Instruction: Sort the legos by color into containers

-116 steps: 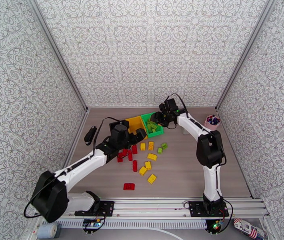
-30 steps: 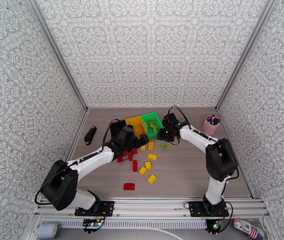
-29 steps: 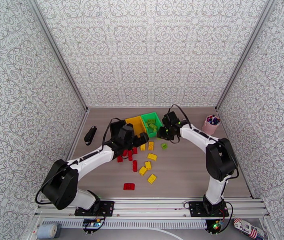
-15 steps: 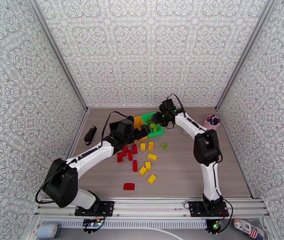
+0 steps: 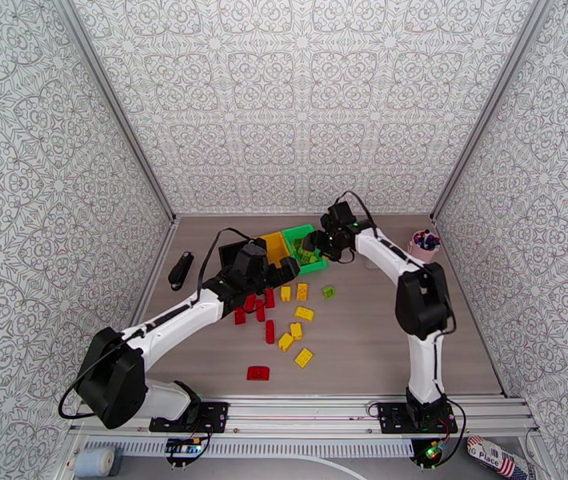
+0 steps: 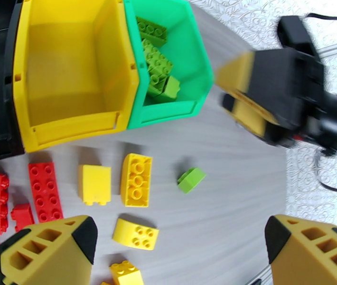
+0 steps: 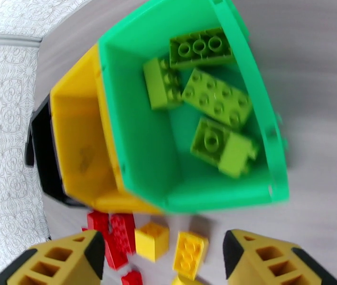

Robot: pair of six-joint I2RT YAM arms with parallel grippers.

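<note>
Three joined bins sit at the back: black, yellow and green. The green bin holds several green legos; the yellow bin looks empty. Yellow legos, red legos and one green lego lie on the table in front of the bins. My left gripper hangs open and empty above these loose legos, just in front of the yellow bin. My right gripper is open and empty over the green bin's near wall.
A pink cup stands at the back right, and a black object lies by the left wall. One red lego lies alone nearer the arm bases. The two grippers are close together by the bins.
The right gripper went from the table's green legos up to the green bin; one green lego is gone from the table. The left gripper stayed near the yellow bin.
</note>
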